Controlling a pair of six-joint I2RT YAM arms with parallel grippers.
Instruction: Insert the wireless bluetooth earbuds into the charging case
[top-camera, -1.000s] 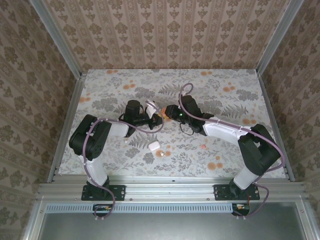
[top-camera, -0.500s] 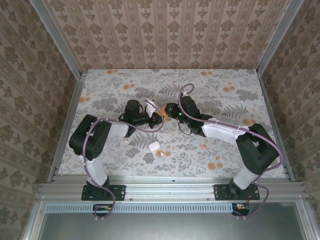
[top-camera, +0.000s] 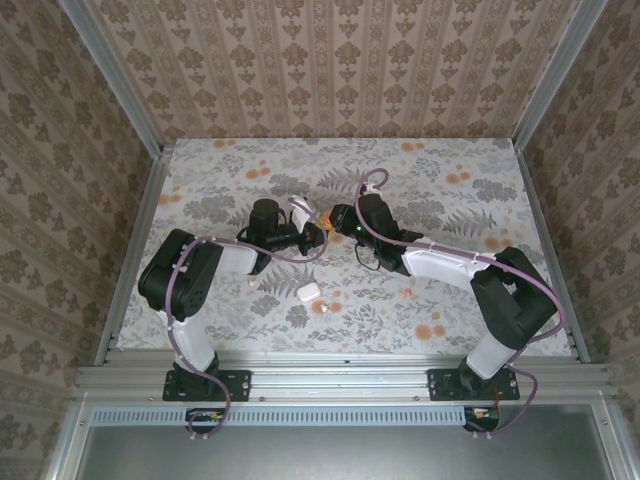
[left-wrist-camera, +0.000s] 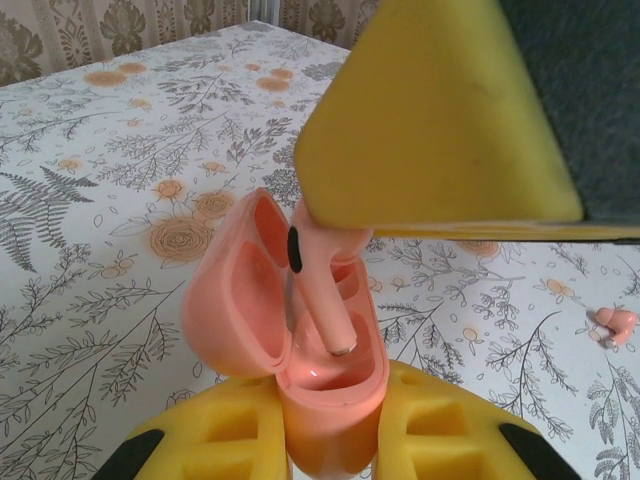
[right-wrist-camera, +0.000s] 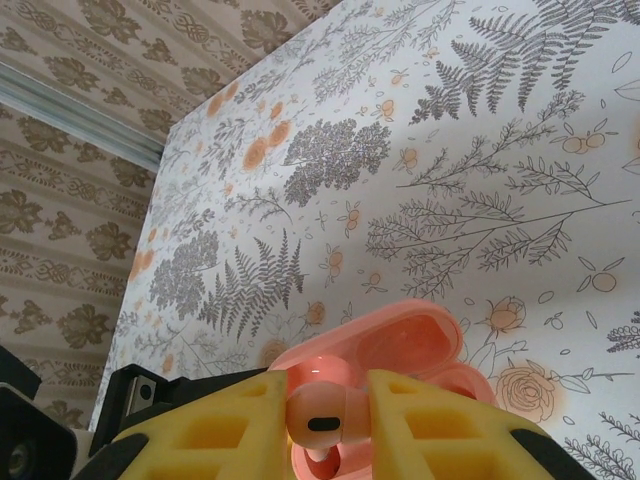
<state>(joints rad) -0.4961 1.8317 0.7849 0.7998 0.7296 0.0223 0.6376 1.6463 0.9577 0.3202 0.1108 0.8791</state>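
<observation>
- The work sits mid-table, with open room toward every edge.
- The left gripper clamps the open coral charging case.
- The right gripper pinches a coral earbud, its stem inside that case.

Floral-clothed table with white case, pink earbud

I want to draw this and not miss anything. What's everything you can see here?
charging case: one, coral-pink, lid open, clamped in the left gripper
held earbud: one, coral-pink, stem pointing down into that case
loose earbud: one, coral-pink, lying on the tablecloth
white case: one, white, on the cloth near the left arm
tablecloth: one, white with grey ferns and orange flowers
left gripper: yellow fingers, shut on the charging case
right gripper: yellow fingers, shut on the held earbud
</observation>
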